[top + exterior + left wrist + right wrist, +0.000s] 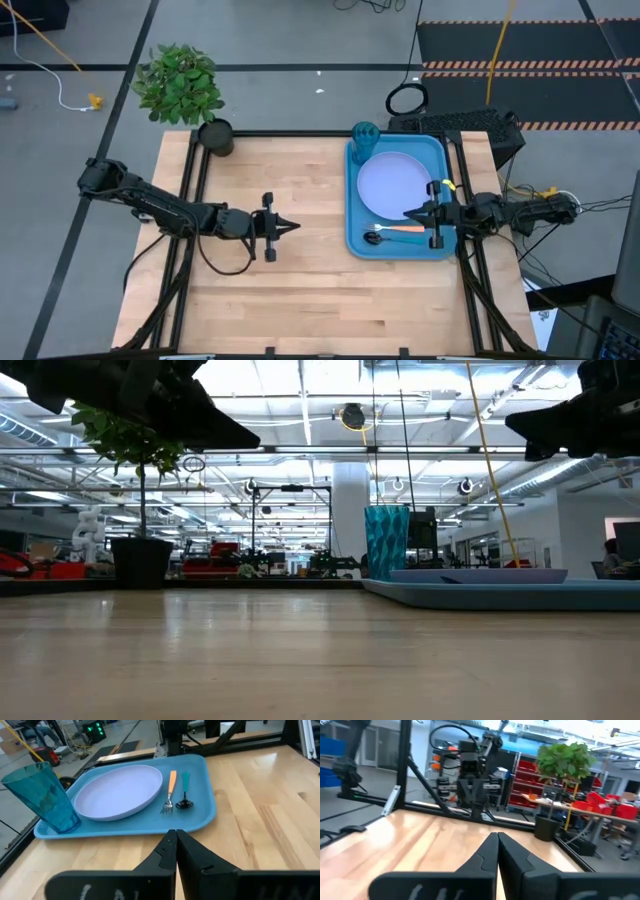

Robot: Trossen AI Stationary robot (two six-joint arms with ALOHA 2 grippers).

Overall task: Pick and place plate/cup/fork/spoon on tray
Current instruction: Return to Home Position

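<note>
plate (pixel 395 185), cup (pixel 365 137), fork (pixel 408 229), spoon (pixel 373 237) all on tray (pixel 352 200), none in jaws: right gripper (pixel 407 213) clenched empty high over tray, left gripper (pixel 296 227) clenched empty over table (pixel 300 290), well apart.

I count one tray (pixel 400 247), one plate (pixel 395 185), one cup (pixel 365 136), one fork (pixel 406 229), one spoon (pixel 373 238), one potted plant (pixel 181 82), two robot arms (pixel 160 210) (pixel 520 212).
</note>
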